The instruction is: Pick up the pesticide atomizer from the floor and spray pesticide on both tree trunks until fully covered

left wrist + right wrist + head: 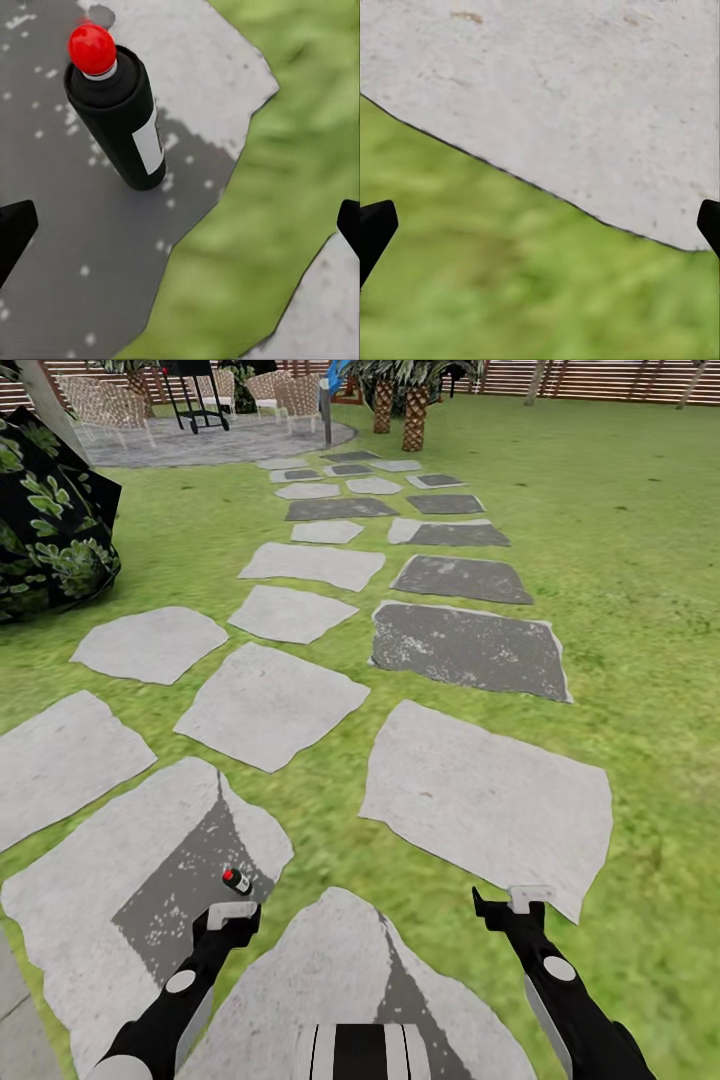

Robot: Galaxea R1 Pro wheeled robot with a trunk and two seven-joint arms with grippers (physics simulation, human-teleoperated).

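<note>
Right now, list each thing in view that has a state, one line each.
Spray bottle: upright on a dark stone slab, red cap on, not held.
Left gripper: open, just short of the bottle, empty.
Right gripper: open, empty, over a pale slab's edge and grass.
Stone slab: flat, partly darkened.

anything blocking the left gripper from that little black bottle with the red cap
Nothing visible does. The small black bottle with a red cap stands upright on the dark grey stepping stone, just ahead of the open left gripper, with only bare stone between them.
</note>
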